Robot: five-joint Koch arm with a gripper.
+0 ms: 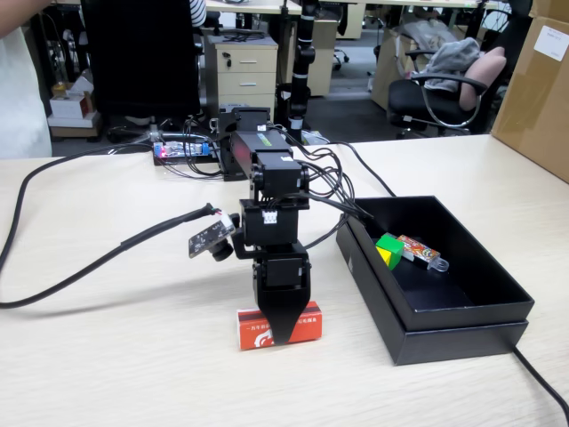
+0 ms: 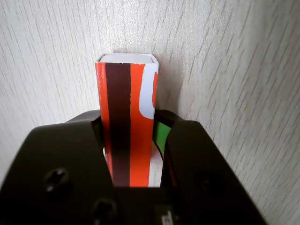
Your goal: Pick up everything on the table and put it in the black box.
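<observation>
The red packet with its dark stripe lies on the table, left of the black box. My gripper points straight down onto its middle. In the wrist view the packet runs between the two black jaws of the gripper, shut on it. The left jaw is against its edge. The right jaw is close beside it with a thin sliver showing. A green and yellow cube rests inside the box at its left wall.
A small orange-patterned gadget with a clear tip lies in the box beside the cube. Black cables cross the table to the left of the arm. A brown carton stands at the back right.
</observation>
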